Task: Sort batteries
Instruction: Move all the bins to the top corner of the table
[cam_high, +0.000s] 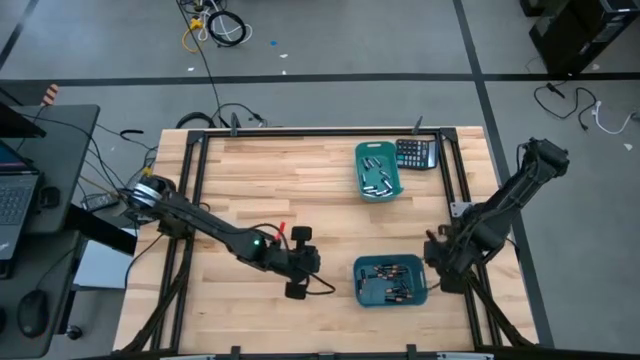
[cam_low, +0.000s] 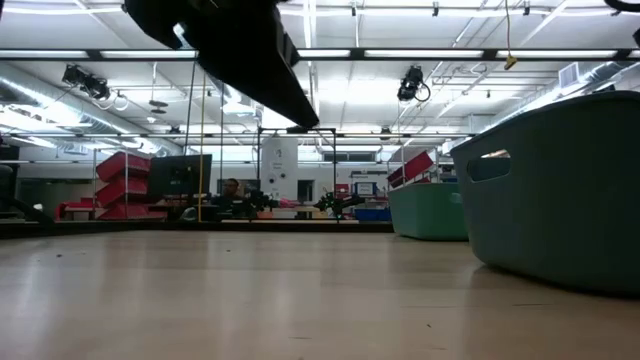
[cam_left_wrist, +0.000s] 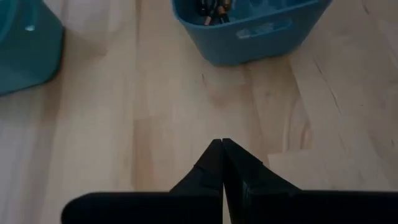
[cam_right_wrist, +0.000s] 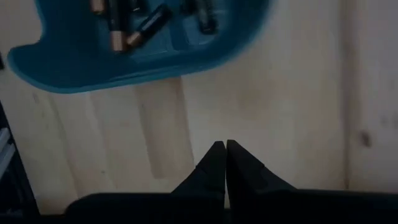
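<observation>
Two teal bins stand on the wooden table. The far bin (cam_high: 378, 170) holds silvery batteries (cam_high: 376, 180); the near bin (cam_high: 390, 280) holds dark batteries (cam_right_wrist: 134, 28). My left gripper (cam_high: 318, 264) is shut with nothing in it, hovering over bare wood just left of the near bin (cam_left_wrist: 249, 25). My right gripper (cam_high: 437, 262) is also shut on nothing. It points down at the wood by the near bin's right side (cam_right_wrist: 143, 56). In both wrist views the fingertips (cam_left_wrist: 222, 147) (cam_right_wrist: 225, 149) are closed together.
A black calculator (cam_high: 416, 152) lies beside the far bin at the table's far right. A dark metal frame (cam_high: 200, 190) runs around the work area. Bare wood (cam_high: 270, 190) spreads over the table's left and middle. In the low view the near bin (cam_low: 560, 190) stands large at right.
</observation>
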